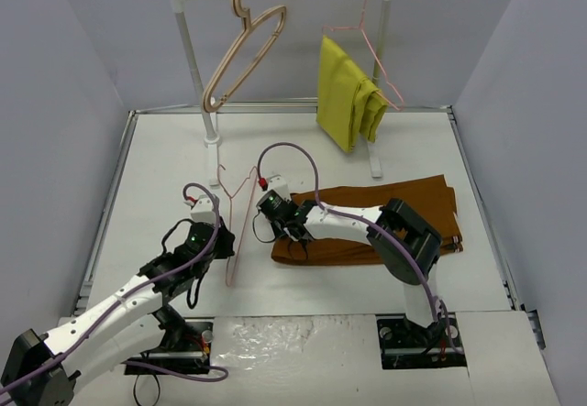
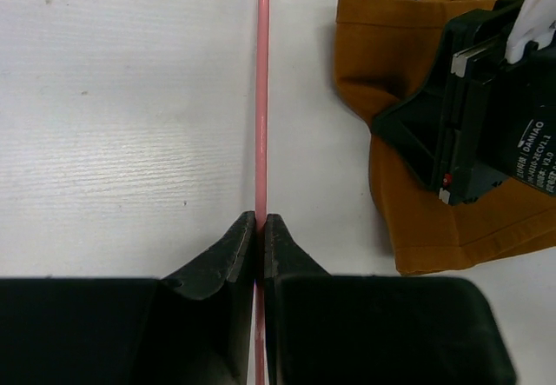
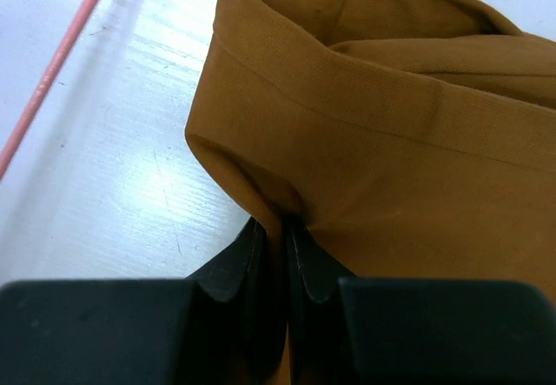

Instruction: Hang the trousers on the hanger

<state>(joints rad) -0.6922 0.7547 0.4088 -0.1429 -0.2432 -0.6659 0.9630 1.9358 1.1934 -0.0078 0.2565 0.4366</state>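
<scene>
The left gripper [image 2: 260, 222] is clamped on one wire side of the pink hanger [image 2: 261, 72], which is held tilted up off the table [image 2: 122, 124]. Just to its right, the right gripper [image 3: 276, 227] has its fingers pinched together on a fold at the near end of the rust-brown trousers [image 3: 373, 133]. The trousers lie folded on the table beside the hanger, apart from it and not yet threaded. The step in hand appears to be drawing that cloth end through the hanger's triangle. Doing it well likely means lifting the pinched end only enough to clear the surface and checking that every layer of the fold comes up together. The cloth would then be carried across the bottom bar while the left gripper holds the frame steady, still tilted up to open a gap. A thin bite could slip, and dragging the cloth may skew the wire.
</scene>
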